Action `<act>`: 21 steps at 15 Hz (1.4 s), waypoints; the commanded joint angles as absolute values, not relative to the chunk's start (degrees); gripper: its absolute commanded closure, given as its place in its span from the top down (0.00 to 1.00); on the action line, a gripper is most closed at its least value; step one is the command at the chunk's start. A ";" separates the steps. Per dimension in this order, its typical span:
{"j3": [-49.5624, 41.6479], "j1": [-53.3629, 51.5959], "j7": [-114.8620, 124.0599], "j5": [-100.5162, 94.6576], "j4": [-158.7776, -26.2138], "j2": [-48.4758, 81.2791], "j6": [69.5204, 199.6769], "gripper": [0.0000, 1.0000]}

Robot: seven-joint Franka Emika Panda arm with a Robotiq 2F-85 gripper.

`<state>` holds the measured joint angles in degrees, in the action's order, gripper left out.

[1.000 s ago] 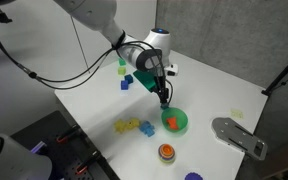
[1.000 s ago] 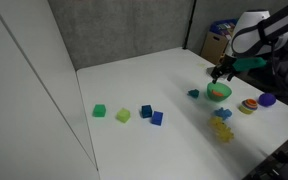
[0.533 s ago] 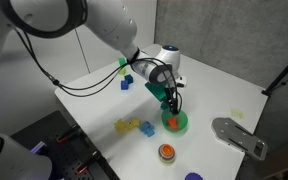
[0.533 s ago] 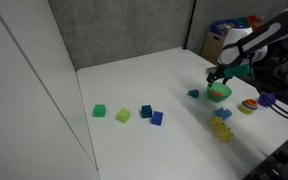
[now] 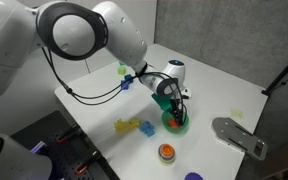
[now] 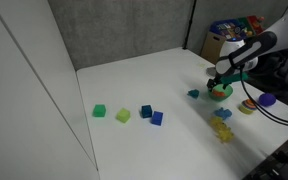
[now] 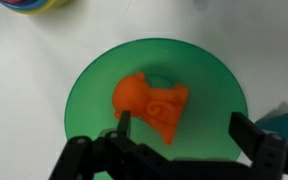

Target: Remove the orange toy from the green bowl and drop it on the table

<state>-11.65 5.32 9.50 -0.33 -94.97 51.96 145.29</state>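
**Two fingers spread wide above the bowl, nothing gripped**

The Robotiq gripper [image 7: 182, 124] is wide open, its dark fingers [image 7: 246, 136] standing apart at the lower edge of the wrist view. Between them, and slightly off centre towards one finger, lies the small orange-red blocky toy [image 7: 149, 103]. That nearer fingertip overlaps the toy's edge in the picture (whether it actually touches cannot be told). The far finger is well apart from the toy, out by the bowl's rim. The jaws hold nothing.

The toy sits inside the round bright green plastic bowl [image 7: 92, 88], directly below the gripper, roughly in the middle of the bowl's floor. The bowl rests on the flat white tabletop [image 7: 39, 60].

In both exterior views the gripper [image 5: 174, 111] [image 6: 220, 84] is down at the bowl [image 5: 183, 125] [image 6: 221, 94], its tips at or within the rim. Seen in an exterior view, a cluster of yellow toy pieces [image 5: 132, 126] lies near the gripper on the table, and a stacking toy of coloured rings sits just beyond the bowl towards the table's edge.
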 commanded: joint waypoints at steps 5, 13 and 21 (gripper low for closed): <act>-12.28 5.83 11.26 -0.49 -90.08 56.69 144.47 1.00; -13.80 5.41 11.28 -1.30 -88.55 59.48 149.33 0.91; -12.79 5.88 10.75 -0.13 -90.27 58.22 148.48 0.19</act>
<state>-13.26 5.70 9.93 -0.39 -90.25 58.96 149.48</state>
